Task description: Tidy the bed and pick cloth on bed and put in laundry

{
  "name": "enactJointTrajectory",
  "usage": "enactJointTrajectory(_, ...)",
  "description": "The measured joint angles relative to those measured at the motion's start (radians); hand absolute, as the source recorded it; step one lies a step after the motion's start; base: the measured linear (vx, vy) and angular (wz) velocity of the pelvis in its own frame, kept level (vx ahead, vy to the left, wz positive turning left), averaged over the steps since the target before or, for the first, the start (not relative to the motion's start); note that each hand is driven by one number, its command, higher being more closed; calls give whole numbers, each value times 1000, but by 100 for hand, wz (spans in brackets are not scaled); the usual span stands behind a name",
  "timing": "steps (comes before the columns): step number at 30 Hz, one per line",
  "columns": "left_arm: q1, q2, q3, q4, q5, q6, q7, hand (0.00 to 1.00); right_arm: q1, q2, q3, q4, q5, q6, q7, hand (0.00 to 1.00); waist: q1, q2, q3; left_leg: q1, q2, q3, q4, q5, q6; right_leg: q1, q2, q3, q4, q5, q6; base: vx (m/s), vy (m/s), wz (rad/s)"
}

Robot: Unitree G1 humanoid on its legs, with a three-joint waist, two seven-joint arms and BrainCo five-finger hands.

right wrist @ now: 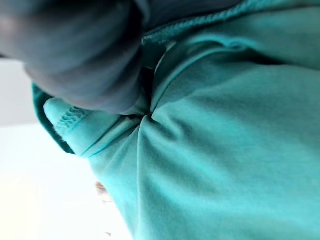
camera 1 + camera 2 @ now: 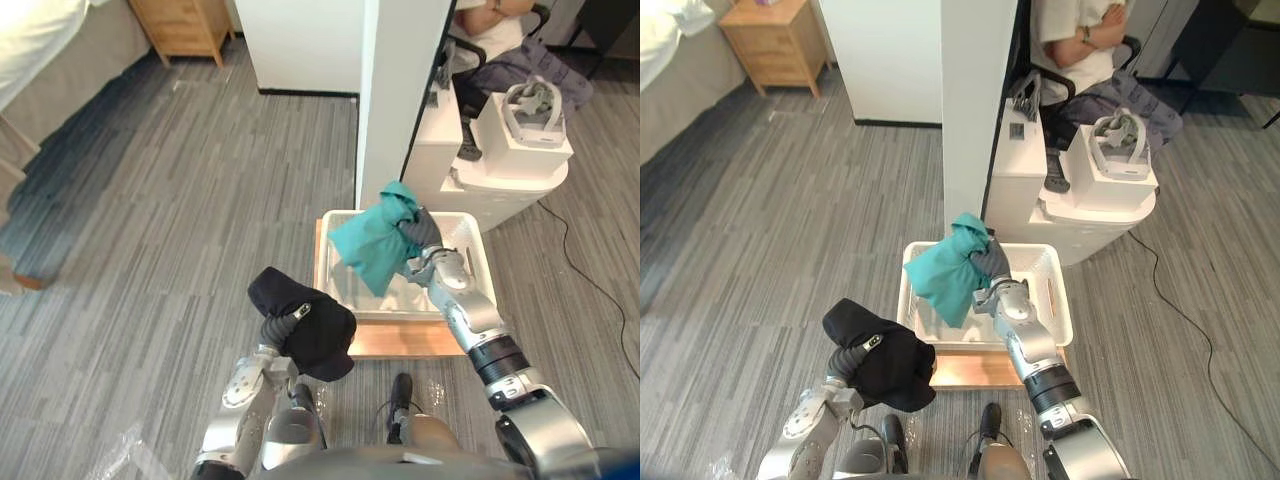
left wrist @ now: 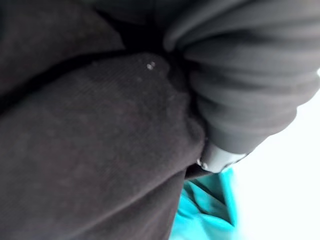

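A teal cloth [image 2: 373,247] hangs bunched from my right hand [image 2: 421,233], which is shut on it above the white laundry basket [image 2: 482,262]. The cloth's lower end dangles over the basket's left half. In the right wrist view the teal cloth [image 1: 225,150] lies pressed against the hand's dark cover [image 1: 75,55]. My left hand [image 2: 279,325] is shut on a black cloth [image 2: 308,325] that drapes over it, held in the air just off the basket's front left corner. Up close, the black cloth [image 3: 90,150] lies against that hand's ribbed cover [image 3: 245,75].
The basket rests on a low wooden board [image 2: 400,341] on the grey plank floor. Behind it stand a white pillar [image 2: 400,90] and a white round table [image 2: 510,185] with a headset [image 2: 533,108]. A person [image 2: 490,20] sits behind. A wooden nightstand [image 2: 185,25] and bed [image 2: 40,45] are far left.
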Motion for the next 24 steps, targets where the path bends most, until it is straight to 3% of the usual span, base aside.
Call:
enactJointTrajectory(2,-42,2,-1,0,0,-2,16,100,-40,8,12,67,-9,-11,-23,100,3,-1,26,-23,1,-4,-1,6,-1,-22,0,-3,3,3,-2,-48,-13,4)
enactJointTrajectory(3,-52,3,0,0,0,-2,22,100,-53,9,15,87,-19,-17,-29,0,4,-2,26,-33,0,-5,-1,10,1,-32,0,-5,3,5,-2,-14,-10,5)
enactJointTrajectory(6,-108,25,0,1,0,-6,35,100,-117,4,15,160,-40,-61,-46,0,8,-2,70,-40,0,-8,-13,22,1,-41,2,-9,3,10,-4,1,-5,3)
enactJointTrajectory(17,-189,40,11,9,-8,-7,44,100,-178,-63,-20,197,-70,-217,-27,0,-1,8,116,-66,-1,2,-13,26,-1,-83,-2,-3,27,13,-6,7,3,-2)
enactJointTrajectory(24,-185,40,13,7,-8,-7,68,100,-147,-94,-29,140,-132,-239,-27,0,-5,8,117,-52,1,19,-12,24,-2,-80,0,14,30,12,-6,-6,0,-7)
